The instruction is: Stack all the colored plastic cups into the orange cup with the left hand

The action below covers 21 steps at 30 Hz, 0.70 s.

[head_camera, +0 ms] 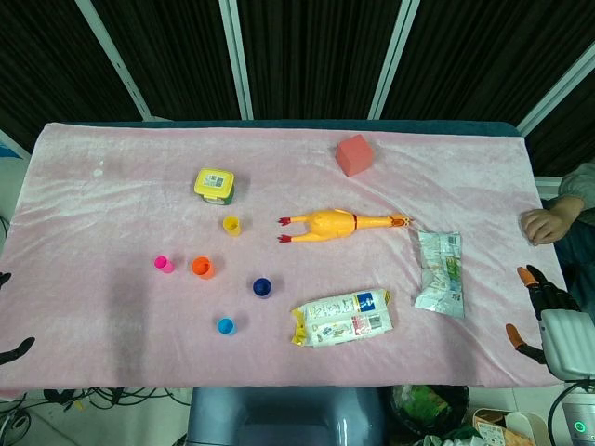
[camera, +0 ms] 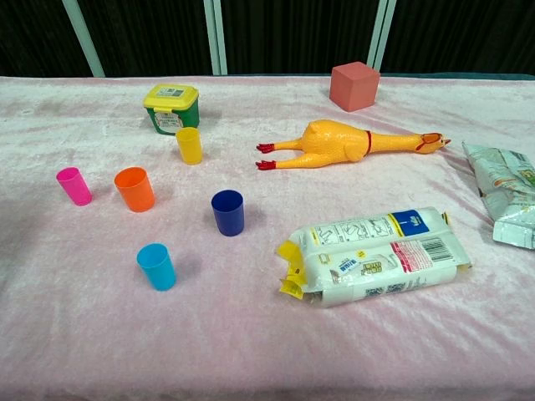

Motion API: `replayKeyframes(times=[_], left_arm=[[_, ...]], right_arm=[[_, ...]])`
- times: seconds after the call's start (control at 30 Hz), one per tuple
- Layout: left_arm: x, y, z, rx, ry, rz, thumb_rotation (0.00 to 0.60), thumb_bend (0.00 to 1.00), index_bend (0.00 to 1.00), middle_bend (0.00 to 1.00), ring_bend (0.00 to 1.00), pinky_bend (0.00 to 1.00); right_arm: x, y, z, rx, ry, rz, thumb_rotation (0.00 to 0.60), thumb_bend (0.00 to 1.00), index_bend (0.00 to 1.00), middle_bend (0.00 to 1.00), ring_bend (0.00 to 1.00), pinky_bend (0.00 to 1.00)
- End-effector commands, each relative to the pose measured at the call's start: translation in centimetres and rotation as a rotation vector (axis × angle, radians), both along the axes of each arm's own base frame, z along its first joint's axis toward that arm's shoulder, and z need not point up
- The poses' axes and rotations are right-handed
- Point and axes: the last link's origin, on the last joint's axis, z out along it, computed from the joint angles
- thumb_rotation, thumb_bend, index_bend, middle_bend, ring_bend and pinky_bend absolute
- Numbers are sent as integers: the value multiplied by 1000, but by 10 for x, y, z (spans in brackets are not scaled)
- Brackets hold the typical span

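My left hand (head_camera: 11,351) shows only as a couple of dark fingertips at the head view's left edge, off the cloth and holding nothing; whether the fingers are spread or curled I cannot tell. My right hand (head_camera: 547,307) sits at the table's right edge, orange-tipped fingers apart and empty, and it has no part in this job.

Inward from my left fingertips, the orange cup (camera: 135,189) stands upright, mouth up, on the pink cloth (camera: 251,351). Taking it as the clock's centre in the chest view, the pink cup (camera: 73,185) stands near at nine o'clock, the yellow cup (camera: 189,145) at about one, the dark blue cup (camera: 227,212) at about four, and the light blue cup (camera: 156,266) near six. All stand apart, none nested yet.

I judge these cups light, stiff and smooth-walled, so likely slippery and quick to tip on the soft plush. I would pinch each one near the rim, thumb against a finger on opposite walls, lightly, then lower it straight into the orange mouth.

A green tub with a yellow lid (camera: 171,108) sits just behind the yellow cup, close enough to crowd my fingers there.
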Motion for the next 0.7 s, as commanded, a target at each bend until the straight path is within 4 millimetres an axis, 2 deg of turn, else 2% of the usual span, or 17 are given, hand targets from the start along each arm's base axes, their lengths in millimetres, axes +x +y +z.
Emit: replayKeyframes(times=[0.03, 0.7], left_arm=[[0, 0, 0, 0, 1, 0, 600, 106, 128, 115, 49, 82], [0, 0, -1, -3, -1, -3, 600, 106, 124, 114, 49, 82]], right_arm=[[0, 0, 0, 1, 0, 0, 600, 262, 34, 56, 160, 214], [0, 0, 0, 7, -1, -7, 600, 263, 34, 55, 160, 214]])
